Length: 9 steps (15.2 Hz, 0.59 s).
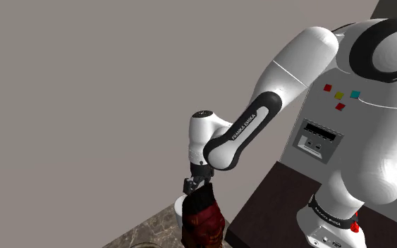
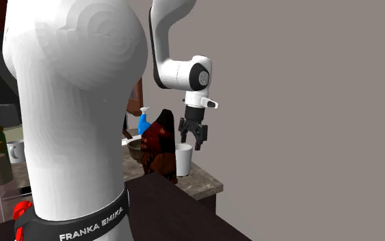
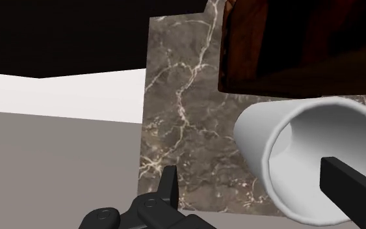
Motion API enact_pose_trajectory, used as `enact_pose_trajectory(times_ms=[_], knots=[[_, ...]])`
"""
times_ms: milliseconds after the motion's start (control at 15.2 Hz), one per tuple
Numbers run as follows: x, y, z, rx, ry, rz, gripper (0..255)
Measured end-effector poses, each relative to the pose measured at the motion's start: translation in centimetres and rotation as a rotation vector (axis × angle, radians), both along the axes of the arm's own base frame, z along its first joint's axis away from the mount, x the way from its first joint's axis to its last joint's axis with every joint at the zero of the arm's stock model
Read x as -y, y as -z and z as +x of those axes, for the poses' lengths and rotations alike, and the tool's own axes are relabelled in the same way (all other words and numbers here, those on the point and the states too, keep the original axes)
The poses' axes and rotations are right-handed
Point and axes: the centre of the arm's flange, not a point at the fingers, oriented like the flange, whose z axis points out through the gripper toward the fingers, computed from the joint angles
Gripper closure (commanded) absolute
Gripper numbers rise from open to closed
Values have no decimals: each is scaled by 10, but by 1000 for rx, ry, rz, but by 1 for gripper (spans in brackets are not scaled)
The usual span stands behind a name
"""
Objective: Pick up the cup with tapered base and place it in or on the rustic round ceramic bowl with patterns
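Jaws: spread, gripping nothing, poised just above the cup's rim. In the wrist view one finger [image 3: 353, 192] lies over the mouth and the other [image 3: 169, 185] lies outside the wall.

Arm [image 1: 242, 130]: white, reaching down over the worktop's corner.

Worktop [image 3: 181, 117]: dark veined marble. The cup stands near its edge.

Red thing [image 2: 158, 140]: dark and draped, of unclear kind. It is just beside the cup, and in the second exterior view it stands between cup and bowl.

Bowl [image 2: 136, 146]: brown, partly hidden.

Cup [image 2: 183, 159]: white, upright, apparently empty.

Handling: this offset suits a pinch on one wall. Descend straight and keep the outer finger off the red thing. Close gently, since a thin rim may tip or slip. Lift high enough to clear the red thing before crossing to the bowl.
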Motion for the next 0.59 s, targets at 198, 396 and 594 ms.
enact_pose_trajectory(times_ms=[198, 396, 594], knots=[[-17, 19, 9, -2, 8, 8, 0], [-21, 34, 7, -2, 9, 9, 0], [-22, 51, 6, -2, 9, 9, 0]])
